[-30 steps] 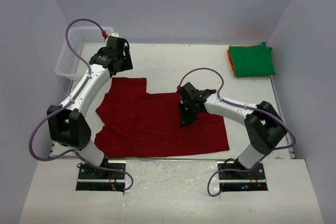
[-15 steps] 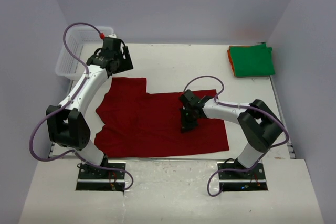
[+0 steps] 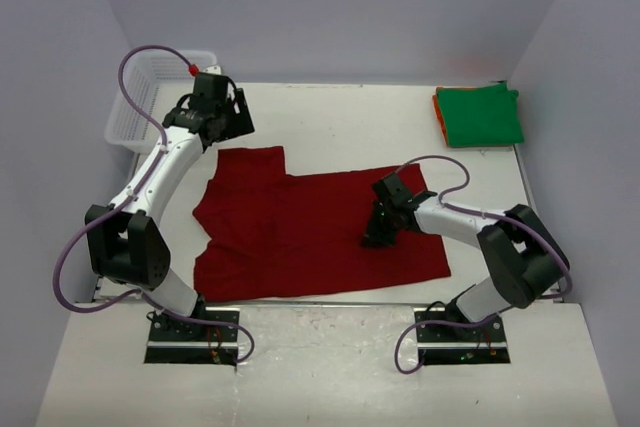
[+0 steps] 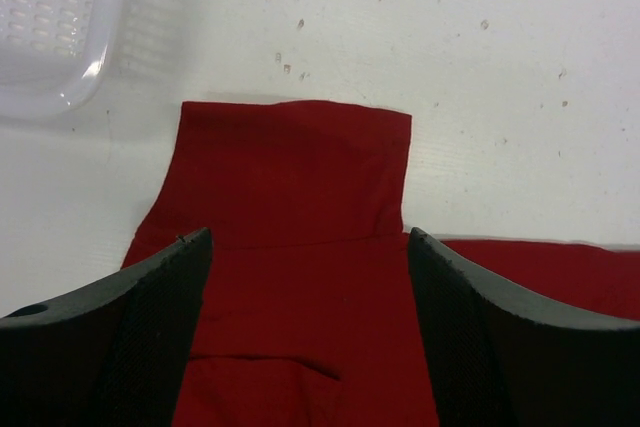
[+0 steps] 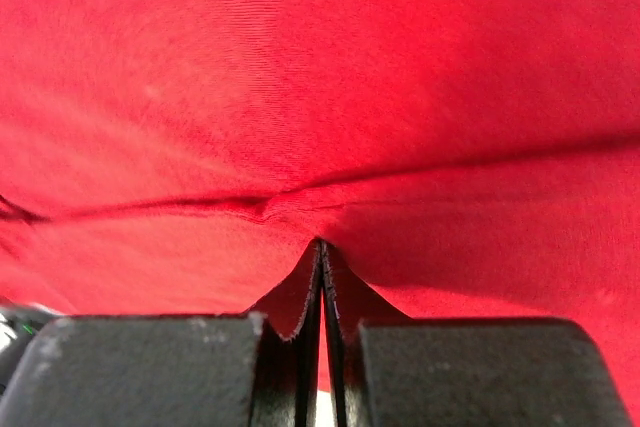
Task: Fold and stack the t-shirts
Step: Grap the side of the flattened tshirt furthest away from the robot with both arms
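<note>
From above, a white table (image 3: 330, 117) carries a white mesh basket (image 3: 140, 97) at its far left corner. At the far right corner a folded green t-shirt (image 3: 482, 115) lies on an orange t-shirt (image 3: 438, 105), of which only an edge shows. The dark red t-shirt (image 3: 290, 232) lies spread flat across the middle of the table. The left gripper (image 3: 228, 119) hangs by the shirt's far left sleeve. The right gripper (image 3: 372, 240) is down on the cloth toward the right side, its arm covering part of the shirt.

The left wrist view shows the left gripper (image 4: 305, 247) with its two dark fingers (image 4: 160, 297) spread wide above the red sleeve (image 4: 295, 167), touching nothing. The basket (image 4: 50, 27) sits just beyond, on bare table (image 4: 480, 47).

In the right wrist view, red cloth (image 5: 320, 67) fills the picture. The right gripper (image 5: 320, 247) has its jaws pressed together, pushing down on the shirt, with a crease running out to either side.
</note>
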You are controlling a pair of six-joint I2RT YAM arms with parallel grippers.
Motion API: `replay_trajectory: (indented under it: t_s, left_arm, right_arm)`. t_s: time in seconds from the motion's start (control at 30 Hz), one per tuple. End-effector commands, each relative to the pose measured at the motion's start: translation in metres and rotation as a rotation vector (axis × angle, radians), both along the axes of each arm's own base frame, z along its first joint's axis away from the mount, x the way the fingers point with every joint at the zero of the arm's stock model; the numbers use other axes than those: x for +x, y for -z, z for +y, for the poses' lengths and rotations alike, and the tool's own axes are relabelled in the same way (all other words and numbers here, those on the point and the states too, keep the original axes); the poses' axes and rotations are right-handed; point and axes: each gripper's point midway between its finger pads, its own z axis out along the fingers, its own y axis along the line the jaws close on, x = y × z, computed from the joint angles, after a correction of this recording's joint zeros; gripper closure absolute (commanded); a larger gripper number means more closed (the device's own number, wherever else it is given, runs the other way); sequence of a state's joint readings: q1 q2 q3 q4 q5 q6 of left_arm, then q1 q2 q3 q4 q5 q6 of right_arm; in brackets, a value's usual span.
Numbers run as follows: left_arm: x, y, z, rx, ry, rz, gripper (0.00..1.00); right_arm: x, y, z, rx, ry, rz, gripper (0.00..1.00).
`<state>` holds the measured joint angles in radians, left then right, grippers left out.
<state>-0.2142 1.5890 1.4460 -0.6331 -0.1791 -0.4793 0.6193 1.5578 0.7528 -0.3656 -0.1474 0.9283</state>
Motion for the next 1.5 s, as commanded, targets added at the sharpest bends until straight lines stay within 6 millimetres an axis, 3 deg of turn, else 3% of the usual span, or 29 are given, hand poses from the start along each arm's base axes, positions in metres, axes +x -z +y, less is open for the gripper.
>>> replay_trajectory:
  t_s: [0.0, 0.17, 0.33, 0.43, 0.5, 0.53, 0.57, 0.6, 0.63, 0.67, 0.77, 0.87, 1.03, 1.23, 1.47]
  left_arm:
    - [0.004, -0.013, -0.002, -0.034, 0.005, -0.049, 0.20]
    - [0.005, -0.013, -0.003, -0.034, 0.016, -0.049, 0.20]
    - [0.007, 0.005, 0.008, 0.026, -0.017, -0.006, 0.19]
    - [0.013, 0.020, 0.011, 0.050, -0.033, 0.035, 0.16]
    - [0.017, 0.038, 0.012, 0.054, -0.038, 0.090, 0.15]
    - [0.021, 0.038, 0.012, 0.052, -0.041, 0.096, 0.15]
    - [0.022, 0.041, 0.015, 0.056, -0.052, 0.110, 0.15]
    - [0.026, 0.051, 0.018, 0.065, -0.066, 0.134, 0.15]
    - [0.032, 0.047, 0.021, 0.072, -0.081, 0.123, 0.15]
    - [0.037, 0.048, 0.028, 0.075, -0.098, 0.126, 0.15]
    - [0.049, 0.067, 0.045, 0.084, -0.135, 0.185, 0.15]
    - [0.062, 0.074, 0.058, 0.061, -0.137, 0.193, 0.16]
    - [0.076, 0.089, 0.063, 0.010, -0.105, 0.226, 0.20]
    - [0.073, 0.120, 0.049, -0.086, -0.058, 0.280, 0.22]
    - [0.055, 0.141, 0.028, -0.186, -0.008, 0.334, 0.25]
  right_arm:
    - [-0.012, 0.033, -0.067, -0.230, 0.154, 0.036, 1.00]
    - [-0.003, 0.022, -0.070, -0.209, 0.190, 0.007, 1.00]
    - [0.006, 0.012, -0.068, -0.215, 0.148, -0.033, 1.00]
    - [0.022, -0.009, -0.058, -0.186, 0.062, -0.125, 1.00]
    - [0.039, -0.038, -0.049, -0.160, 0.003, -0.229, 1.00]
    - [0.045, -0.049, -0.047, -0.158, -0.007, -0.263, 1.00]
    - [0.059, -0.076, -0.041, -0.135, -0.024, -0.334, 1.00]
    - [0.062, -0.087, -0.042, -0.145, -0.028, -0.352, 0.99]
    - [0.067, -0.098, -0.039, -0.138, -0.042, -0.375, 0.97]
    - [0.079, -0.124, -0.032, -0.120, -0.067, -0.436, 0.94]
    - [0.089, -0.161, -0.024, -0.096, -0.108, -0.496, 0.88]
    - [0.089, -0.181, -0.019, -0.064, -0.143, -0.530, 0.80]
    - [0.086, -0.196, -0.031, -0.068, -0.126, -0.577, 0.52]
    - [0.103, -0.201, -0.066, -0.102, -0.042, -0.563, 0.51]
    - [0.144, -0.223, -0.101, -0.135, 0.056, -0.584, 0.51]
